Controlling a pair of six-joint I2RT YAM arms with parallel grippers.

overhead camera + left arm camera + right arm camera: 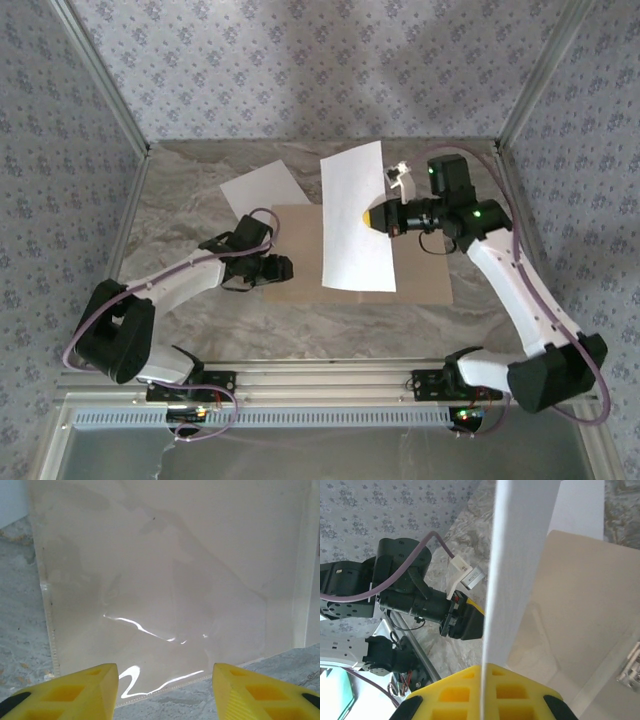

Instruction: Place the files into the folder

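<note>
The left gripper point(164, 675), jaws partly open, points toward the right gripper point(482, 672), whose jaws are clamped on a white sheet point(520, 555).

Open tan folder point(425, 280) flat, white sheet point(355, 220) held above, second sheet point(265, 190) behind

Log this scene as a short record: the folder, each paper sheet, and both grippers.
folder: open flat on the table, pale inside up
held sheet: clamped in the right gripper, over the folder
second sheet: flat on the table by the folder's far left corner
left gripper: open, empty, at the folder's left edge
right gripper: shut on the held sheet's edge
</note>
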